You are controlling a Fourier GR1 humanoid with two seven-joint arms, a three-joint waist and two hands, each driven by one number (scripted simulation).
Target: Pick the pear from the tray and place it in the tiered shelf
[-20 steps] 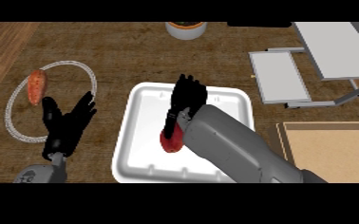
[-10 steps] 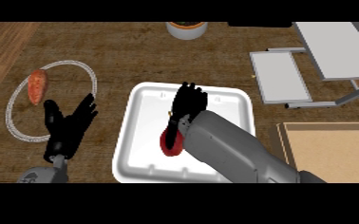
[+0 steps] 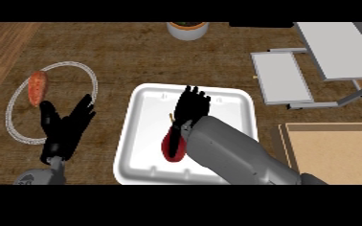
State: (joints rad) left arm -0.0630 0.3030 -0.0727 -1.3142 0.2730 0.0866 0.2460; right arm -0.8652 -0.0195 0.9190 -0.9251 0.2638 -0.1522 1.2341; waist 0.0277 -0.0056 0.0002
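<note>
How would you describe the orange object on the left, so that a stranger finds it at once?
Start from the white tray in the middle of the wooden counter and look left, past the resting left hand, to the plate with a thin pale rim. The orange object lies on its upper left part: long, narrow, and the only thing on that plate.

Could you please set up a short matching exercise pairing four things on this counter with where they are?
Things:
1. pear
2. shelf
3. left hand
4. pot

Places:
A. top edge, centre
B. on the white tray, under the right hand
C. upper right
D. lower left, open over the counter

Pairs: 1-B, 2-C, 3-D, 4-A
</note>
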